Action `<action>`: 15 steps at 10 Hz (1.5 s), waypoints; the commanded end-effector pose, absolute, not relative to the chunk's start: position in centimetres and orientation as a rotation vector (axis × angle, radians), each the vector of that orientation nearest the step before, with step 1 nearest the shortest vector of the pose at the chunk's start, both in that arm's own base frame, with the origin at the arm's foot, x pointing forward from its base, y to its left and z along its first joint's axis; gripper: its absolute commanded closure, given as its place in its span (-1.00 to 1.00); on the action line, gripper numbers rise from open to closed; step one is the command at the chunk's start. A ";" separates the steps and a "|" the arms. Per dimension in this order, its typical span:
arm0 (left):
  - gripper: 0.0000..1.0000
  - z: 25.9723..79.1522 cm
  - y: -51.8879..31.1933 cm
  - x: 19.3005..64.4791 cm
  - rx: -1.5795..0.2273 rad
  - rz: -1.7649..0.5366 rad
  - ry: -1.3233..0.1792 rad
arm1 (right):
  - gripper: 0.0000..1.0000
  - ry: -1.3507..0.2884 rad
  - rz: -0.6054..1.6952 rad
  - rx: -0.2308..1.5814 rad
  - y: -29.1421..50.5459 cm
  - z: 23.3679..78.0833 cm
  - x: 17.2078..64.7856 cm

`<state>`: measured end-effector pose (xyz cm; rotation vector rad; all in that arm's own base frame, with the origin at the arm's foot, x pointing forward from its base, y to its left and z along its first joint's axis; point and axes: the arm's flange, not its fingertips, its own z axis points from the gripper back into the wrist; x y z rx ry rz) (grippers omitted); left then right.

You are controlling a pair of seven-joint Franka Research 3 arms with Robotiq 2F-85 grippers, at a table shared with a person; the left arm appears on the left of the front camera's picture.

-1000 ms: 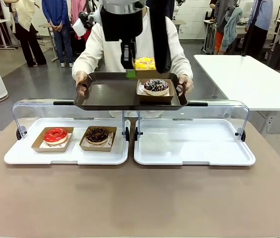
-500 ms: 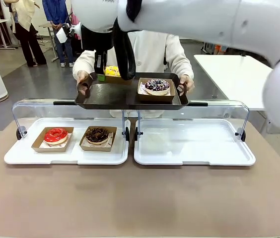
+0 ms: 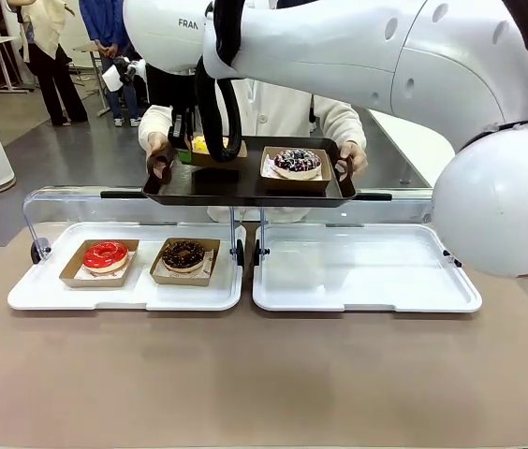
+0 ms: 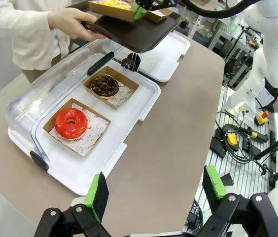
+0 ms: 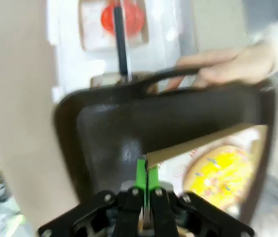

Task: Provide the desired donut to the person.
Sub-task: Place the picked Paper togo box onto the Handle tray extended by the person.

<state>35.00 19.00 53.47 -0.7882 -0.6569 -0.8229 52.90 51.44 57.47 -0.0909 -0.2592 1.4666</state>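
The person [image 3: 287, 108] in a cream cardigan holds a dark tray [image 3: 245, 185] by both handles at the far side. A sprinkled donut [image 3: 294, 162] in its box lies on the tray's right half. My right gripper [image 3: 185, 142] is shut on the edge of a cardboard box with the yellow donut [image 3: 206, 146], over the tray's left half. In the right wrist view its green pads [image 5: 141, 174] pinch the box wall, beside the yellow donut [image 5: 223, 175], above the tray [image 5: 168, 123]. I cannot tell whether the box touches the tray. My left gripper [image 4: 155, 190] hangs open over the table's near side.
A red donut [image 3: 105, 254] and a chocolate donut [image 3: 183, 254] sit in boxes on the left white tray [image 3: 21, 297], under a raised clear lid [image 3: 67, 198]. The right white tray [image 3: 367, 267] holds nothing. My right arm [image 3: 358, 56] spans the upper view.
My right arm has swung left and lower, carrying the yellow donut box from behind the tray's middle to over its left half. The person's tray stays put.
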 end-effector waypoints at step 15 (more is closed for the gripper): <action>-1.00 53.6 19.0 35.0 -0.799 -0.831 -0.680 | -0.88 -0.249 1.556 -0.046 52.0 56.9 52.4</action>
